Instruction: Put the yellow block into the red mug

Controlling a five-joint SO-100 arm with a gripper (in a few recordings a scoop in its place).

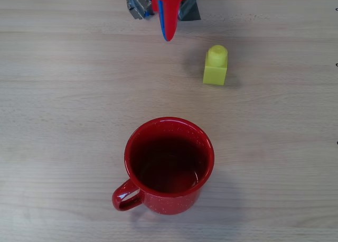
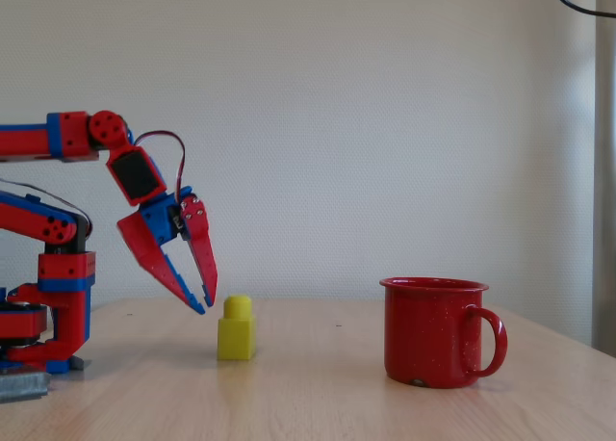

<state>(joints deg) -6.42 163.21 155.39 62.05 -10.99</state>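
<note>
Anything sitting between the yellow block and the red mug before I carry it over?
No. In the overhead view, only bare wood tabletop lies between the yellow block and the red mug; the fixed view shows the same open gap.

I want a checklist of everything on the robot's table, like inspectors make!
Surface: pale wooden table, bare around the things.
Job's things: yellow block upright, stud on top, standing apart from the red mug; mug upright, nothing seen inside, handle toward the lower left in the overhead view.
Clutter: nothing seen.
Claw: red-and-blue claw off the table beside the block, holding nothing, fingers slightly apart.
Cables: red wire looping at the wrist.
Surroundings: plain white wall.
</note>
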